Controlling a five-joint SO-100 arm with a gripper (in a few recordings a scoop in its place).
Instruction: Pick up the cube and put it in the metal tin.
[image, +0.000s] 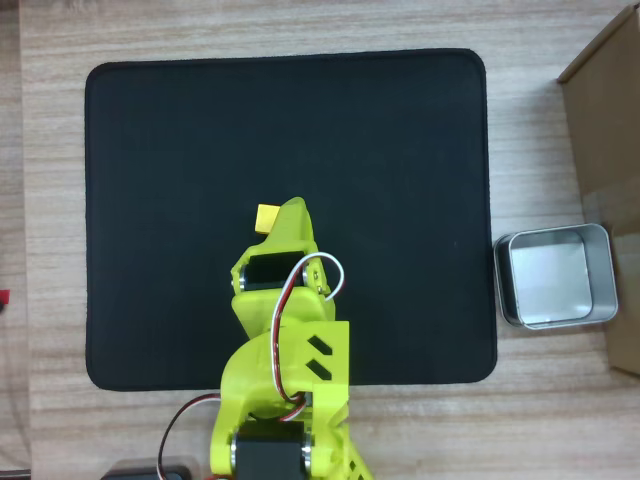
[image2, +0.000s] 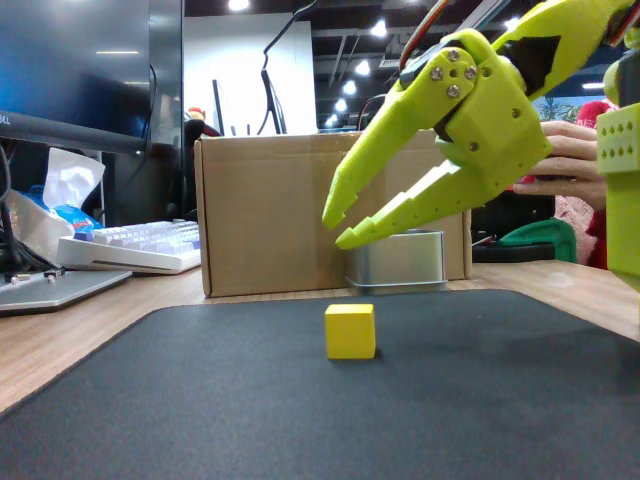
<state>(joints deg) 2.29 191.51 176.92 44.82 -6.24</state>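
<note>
A black mat (image: 290, 150) is spread over the wooden desk (image: 50, 250), and the cube (image: 267, 216) is seen resting on it, left of the mat's centre in the overhead view. The metal tin (image: 556, 276) stands off the mat, on the bare desk just beside the mat's right edge, well apart from the cube. A brown cardboard box (image: 605, 150) is placed close behind the tin at the right edge of that view. No other thing lies on the mat between cube and tin.

From above, the lime-yellow arm (image: 285, 370) is seen reaching up from the lower edge, and the tip of the tool (image: 286, 222) lies just beside the cube, partly covering its right side; how the fingers stand cannot be read there. In the fixed view the tool (image2: 335, 228) is shown raised above the mat, its two fingers parted at the tips and holding nothing, with the cube (image2: 350, 331) sitting free on the mat (image2: 400, 400) below and clear of them.

That low view also shows the tin (image2: 400, 262) behind the cube, against the cardboard box (image2: 270, 210). A keyboard (image2: 140, 245), a monitor (image2: 75, 70) and a crumpled bag (image2: 45, 205) are seen at the left, and a person's hand (image2: 565, 165) at the right.
</note>
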